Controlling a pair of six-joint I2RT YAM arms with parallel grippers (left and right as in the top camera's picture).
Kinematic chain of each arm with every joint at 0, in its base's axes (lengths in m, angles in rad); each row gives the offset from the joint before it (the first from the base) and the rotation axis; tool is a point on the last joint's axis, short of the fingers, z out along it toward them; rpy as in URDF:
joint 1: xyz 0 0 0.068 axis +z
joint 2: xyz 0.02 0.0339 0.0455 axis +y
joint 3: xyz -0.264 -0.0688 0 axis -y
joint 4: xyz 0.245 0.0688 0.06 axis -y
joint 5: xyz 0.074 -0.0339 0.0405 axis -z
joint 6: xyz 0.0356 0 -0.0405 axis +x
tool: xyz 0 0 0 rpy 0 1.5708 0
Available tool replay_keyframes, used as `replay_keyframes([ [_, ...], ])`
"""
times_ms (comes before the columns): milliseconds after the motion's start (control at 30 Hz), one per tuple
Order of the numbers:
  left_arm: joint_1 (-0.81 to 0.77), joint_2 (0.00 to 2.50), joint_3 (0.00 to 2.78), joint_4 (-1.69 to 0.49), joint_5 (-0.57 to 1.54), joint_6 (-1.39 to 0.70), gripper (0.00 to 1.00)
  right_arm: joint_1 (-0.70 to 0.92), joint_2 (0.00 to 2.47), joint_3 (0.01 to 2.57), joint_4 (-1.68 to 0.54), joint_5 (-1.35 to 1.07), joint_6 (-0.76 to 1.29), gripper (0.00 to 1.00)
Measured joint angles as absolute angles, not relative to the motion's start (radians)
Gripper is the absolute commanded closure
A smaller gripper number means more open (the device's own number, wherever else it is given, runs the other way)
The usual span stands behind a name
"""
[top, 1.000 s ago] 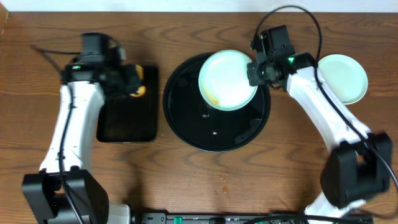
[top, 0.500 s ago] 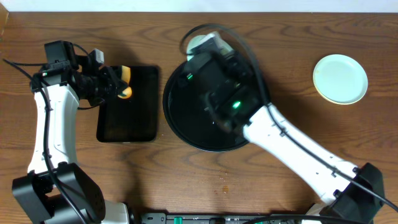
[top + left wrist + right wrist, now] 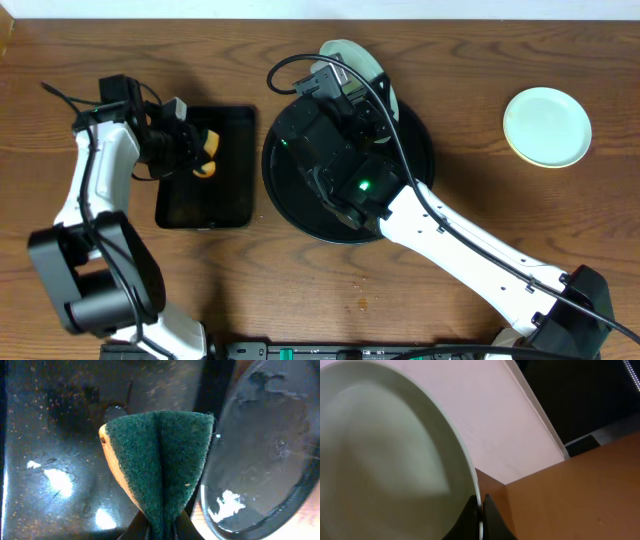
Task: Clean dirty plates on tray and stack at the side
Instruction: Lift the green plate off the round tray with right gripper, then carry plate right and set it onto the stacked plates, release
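My right gripper [image 3: 481, 510] is shut on the rim of a pale plate [image 3: 390, 460], pinching it between both fingers. In the overhead view this plate [image 3: 348, 52] stands tilted on edge above the far side of the round black tray [image 3: 285, 205], mostly hidden by my right arm [image 3: 345, 165]. A second pale plate [image 3: 546, 126] lies flat on the table at the right. My left gripper [image 3: 160, 529] is shut on a folded green and yellow sponge [image 3: 160, 460]. The sponge [image 3: 207, 148] hangs over the rectangular black tray [image 3: 205, 200].
The rectangular tray lies just left of the round tray, with a narrow strip of table between them. Water drops and glare mark the round tray's floor [image 3: 270, 455]. The table's far edge and a pale wall [image 3: 485, 420] lie behind the raised plate.
The right arm has swung across the round tray and the plate has gone from facing up to standing on edge. The left gripper has shifted a little with the sponge.
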State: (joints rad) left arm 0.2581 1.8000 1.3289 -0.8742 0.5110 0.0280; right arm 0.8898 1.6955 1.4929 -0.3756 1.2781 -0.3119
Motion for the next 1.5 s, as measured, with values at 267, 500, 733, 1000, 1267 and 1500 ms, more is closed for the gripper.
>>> replay_keyframes([
  [267,0.241,1.880,1.328,-0.874,0.480,0.070,0.92,0.890,1.695,1.493,-0.376,1.274,-0.319,0.99],
  [500,0.160,1.907,1.327,-0.847,0.331,0.084,0.87,0.890,1.695,1.493,-0.377,1.219,-0.320,0.99],
  [733,0.120,1.907,1.327,-0.825,0.221,0.077,0.45,0.886,1.695,1.493,-0.416,1.151,-0.307,0.99],
  [1000,0.131,1.907,1.326,-0.825,0.184,0.070,0.26,0.824,1.695,1.493,-0.515,0.941,-0.209,0.99],
  [1267,0.131,1.902,1.326,-0.799,0.180,0.025,0.24,0.596,1.695,1.493,-0.561,0.554,-0.069,0.99],
  [1500,0.131,1.806,1.322,-0.742,0.207,-0.043,0.17,0.235,1.684,1.493,-0.608,0.072,0.055,0.99],
])
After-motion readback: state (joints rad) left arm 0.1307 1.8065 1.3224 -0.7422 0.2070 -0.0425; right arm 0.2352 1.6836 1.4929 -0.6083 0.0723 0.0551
